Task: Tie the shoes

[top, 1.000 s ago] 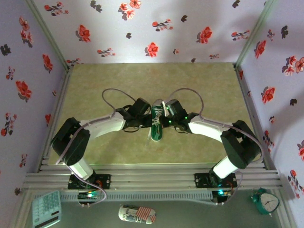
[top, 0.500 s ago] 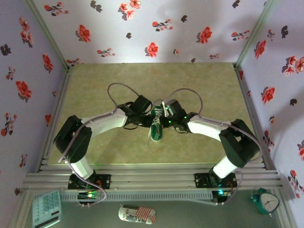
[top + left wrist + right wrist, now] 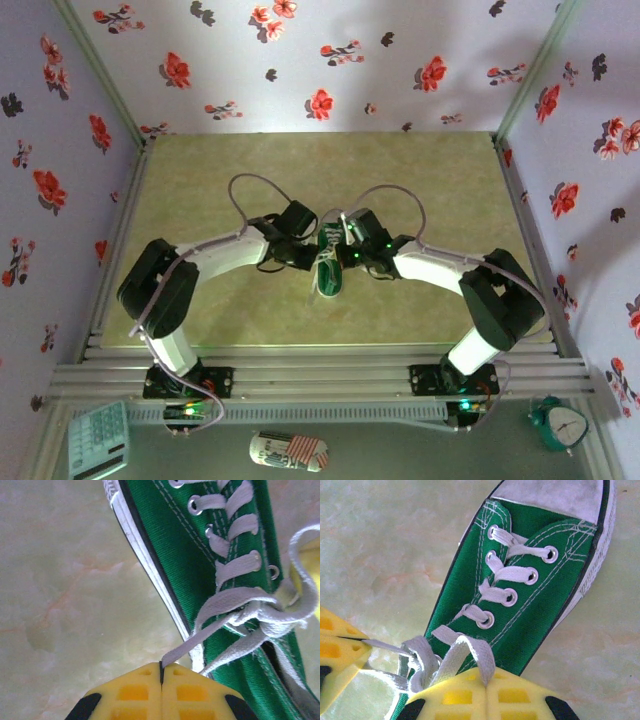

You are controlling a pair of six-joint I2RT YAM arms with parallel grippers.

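A beige marbled tabletop (image 3: 200, 180) was enclosed by walls (image 3: 320, 60) papered with red and dark flowers. Below the metal rails (image 3: 320, 378) along the near edge, a pale green calculator (image 3: 98, 439) was laid at 7 o'clock, a white striped, red-and-dark patterned oblong thing (image 3: 288, 451) at 6 o'clock, and a green alarm clock (image 3: 557, 424) at 5 o'clock.

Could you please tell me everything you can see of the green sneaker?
The green sneaker is a canvas low-top with white stitching, metal eyelets, a white rubber sole and a greyish-white toe cap. It sits sole-down on the beige table. Its white laces cross up the front and gather in a loose knot near the opening. The left gripper pinches one lace strand, the right gripper another.
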